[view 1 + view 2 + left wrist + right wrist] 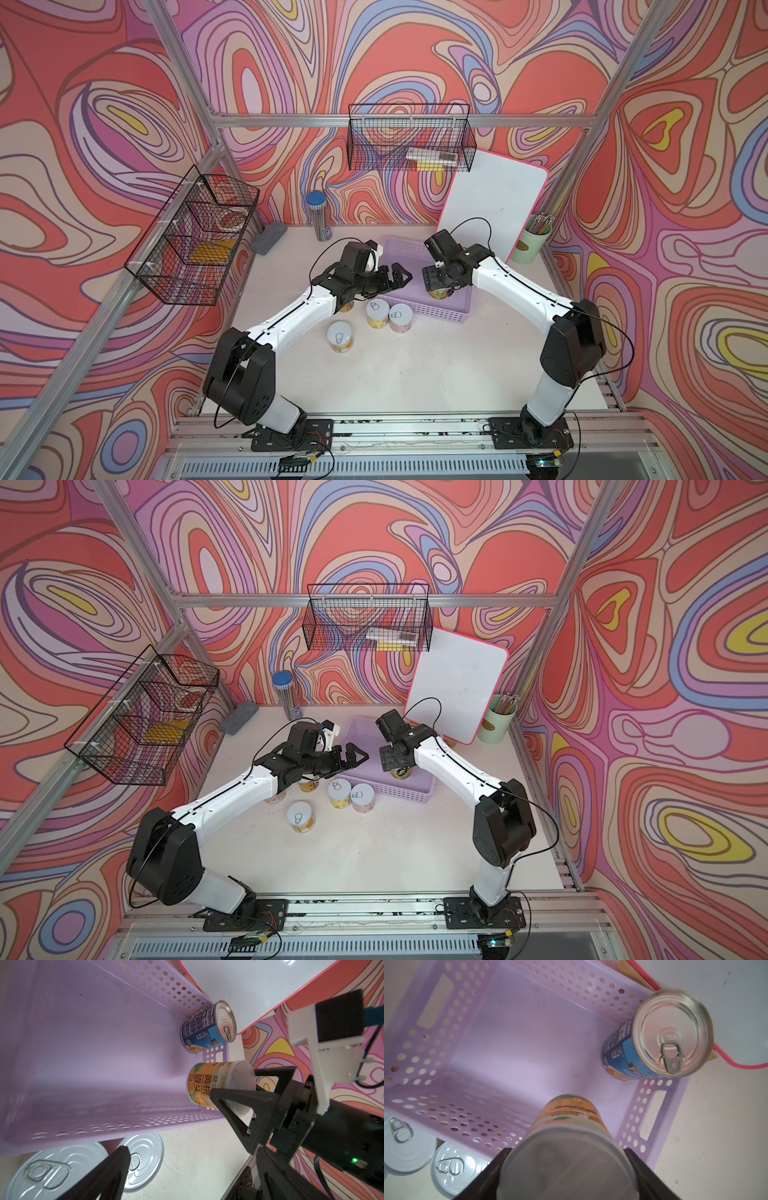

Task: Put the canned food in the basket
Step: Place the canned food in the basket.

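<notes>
The fingers (497, 1167) of the right gripper (568, 1157) are pressing in from both sides on the upper part of a peach can (571, 1118), just under its cloudy plastic cap. They are standing partly open, only as wide as the can. The can is hanging upright inside the basket (571, 987). Taking the back wall as twelve o'clock, it is sitting at about five o'clock from the basket's centre, close to the near wall. Whether its base is touching the floor I cannot tell.

A blue can (629, 1049) is standing upright in the basket's two o'clock corner, well apart from the held one.

To finish the placing well, I judge the arm should be going straight down until the base is sitting flat. The fingers should then be opening evenly, so neither one is dragging the can over. The lift should be vertical, staying clear of the near wall.

The left gripper (401, 276) is hovering with its fingers spread wide and holding nothing, at the basket's eight o'clock edge. On the table at about seven o'clock from the basket, three loose cans (377, 313) (401, 318) (340, 337) are waiting upright. Another can (345, 306) is showing partly under the left arm.
</notes>
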{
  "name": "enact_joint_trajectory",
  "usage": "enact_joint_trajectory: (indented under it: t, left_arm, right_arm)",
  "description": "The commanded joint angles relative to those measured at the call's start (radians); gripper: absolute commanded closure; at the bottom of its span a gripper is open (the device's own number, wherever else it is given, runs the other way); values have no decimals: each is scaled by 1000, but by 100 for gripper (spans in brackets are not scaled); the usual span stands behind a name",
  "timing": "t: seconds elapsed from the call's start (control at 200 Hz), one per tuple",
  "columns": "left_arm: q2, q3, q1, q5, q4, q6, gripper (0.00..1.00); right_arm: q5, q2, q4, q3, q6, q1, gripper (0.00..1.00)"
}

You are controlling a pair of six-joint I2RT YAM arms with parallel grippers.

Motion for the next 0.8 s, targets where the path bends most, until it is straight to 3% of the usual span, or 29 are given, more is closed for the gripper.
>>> enact_joint_trajectory:
  t: [0.0,0.28,0.796]
  left_arm:
    - [29,37,-23,-26,16,10,1]
    - [51,42,-74,-71,-18,41,1]
    - [37,36,-84,-86,-57,73,1]
  right_arm:
    - [17,-49,90,-17,31,-22,41]
    - [52,-9,143,-48,107,-72,42]
    - [116,81,217,-89,219,-127,43]
